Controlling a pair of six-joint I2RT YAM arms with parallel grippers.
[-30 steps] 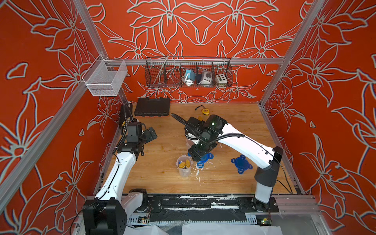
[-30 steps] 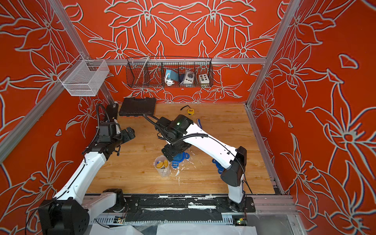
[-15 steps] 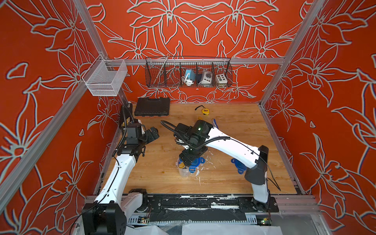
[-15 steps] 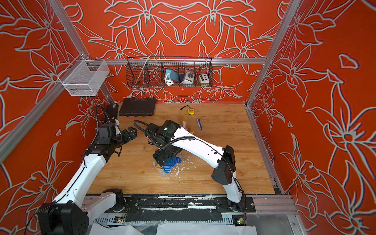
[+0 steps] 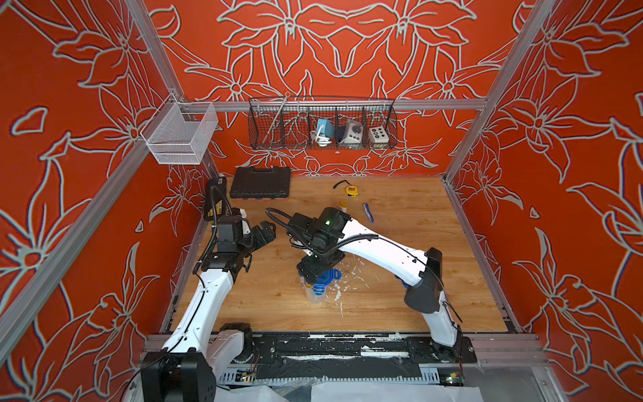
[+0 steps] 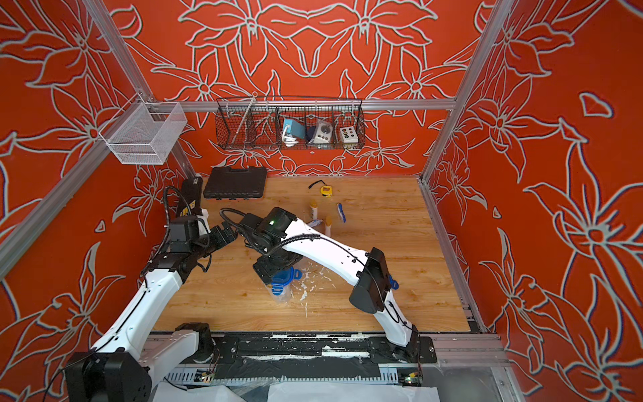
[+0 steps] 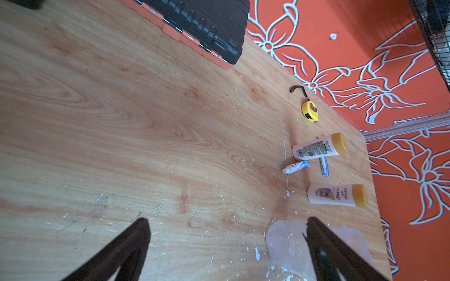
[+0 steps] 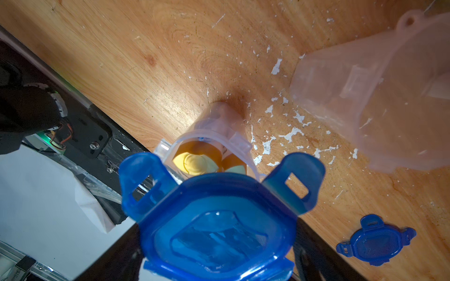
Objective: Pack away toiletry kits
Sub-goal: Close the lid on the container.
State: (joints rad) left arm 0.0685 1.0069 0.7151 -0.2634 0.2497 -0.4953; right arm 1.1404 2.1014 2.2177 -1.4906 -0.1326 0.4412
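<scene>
Left claw (image 7: 226, 220): spread wide over bare desk (image 7: 121, 121).
Right claw (image 5: 317, 275): grips blue lid (image 8: 214, 219) above upright cup (image 8: 219, 119).
In cup: two yellow-capped bottles (image 8: 192, 161).

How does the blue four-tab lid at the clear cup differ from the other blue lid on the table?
The blue four-tab plastic lid at the cup is held in the jaws of the right gripper; the second blue lid is touched by nothing. The held lid partly covers the mouth of the clear plastic cup; the second lid lies flat on the wooden table. Both are translucent blue with slotted tabs.
</scene>
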